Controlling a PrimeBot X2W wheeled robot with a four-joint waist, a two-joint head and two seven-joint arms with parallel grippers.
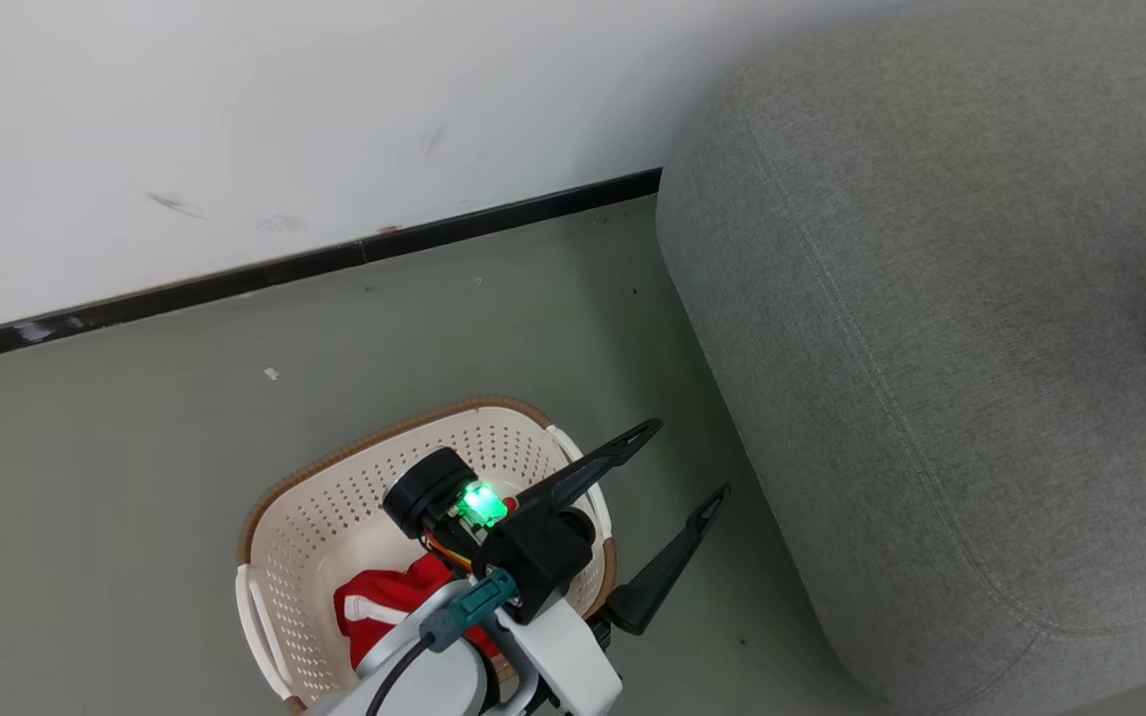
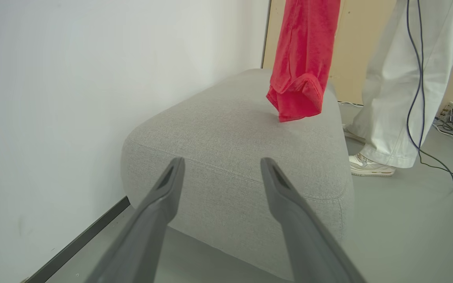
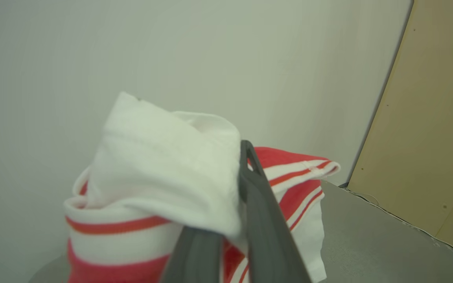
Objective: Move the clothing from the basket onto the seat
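Closest to me is my right pincer, its two dark fingers closed tight on the collared garment, with the white collar bunched over one finger and red-and-white striped trim spilling to either side. Seen from my left wrist, that garment's red body hangs down over the far part of the seat; I cannot tell whether its hem touches the cushion. My left pincer is spread wide and empty, its fingers reaching out past the right rim of the basket and pointing toward the seat's corner by the wall. The basket stands on the grey floor to the left of the seat, and the second red garment lies crumpled on its bottom, partly hidden by my forearm. Beyond the seat stands a person in white trousers
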